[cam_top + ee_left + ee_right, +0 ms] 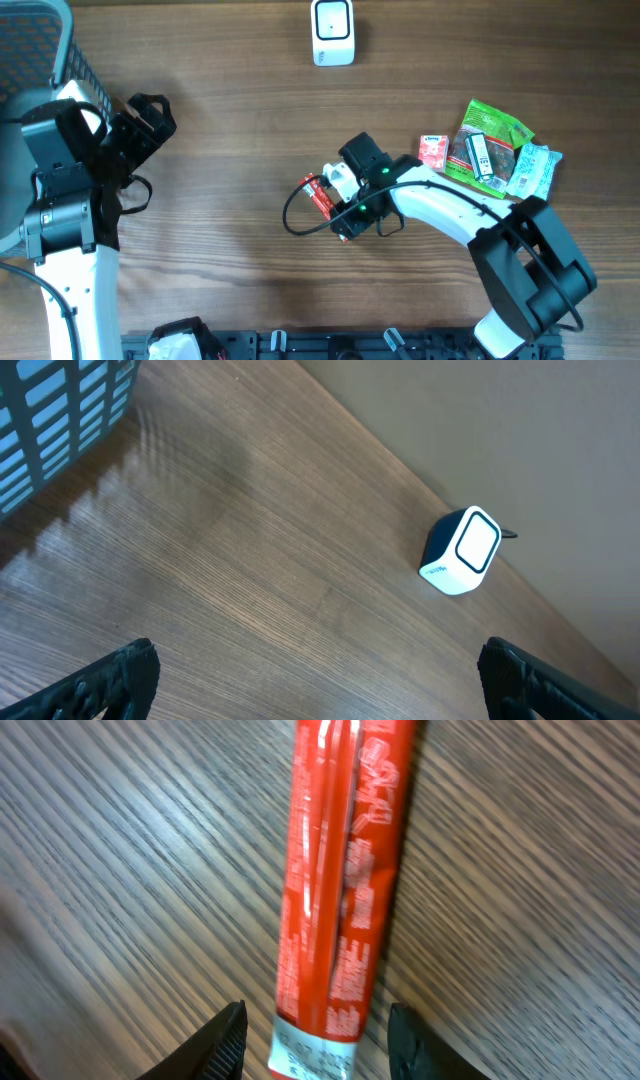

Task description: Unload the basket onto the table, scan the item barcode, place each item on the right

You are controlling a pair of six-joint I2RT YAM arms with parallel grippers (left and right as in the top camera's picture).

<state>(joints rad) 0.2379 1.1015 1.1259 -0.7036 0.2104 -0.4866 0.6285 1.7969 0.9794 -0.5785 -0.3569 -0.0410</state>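
The red packet (340,890) is seen flat on the desk (220,250) at centre, well apart from the scanner (332,32); the right fingers (225,1040) are spread astride its near end, nothing pinched; it is judged light, thin, crinkly and slippery, best taken across its narrow width; the left fingers (120,675) are spread wide, empty.

Red packet (340,890) (326,197) print blurred, top cut off; overhead: partly under right pincer
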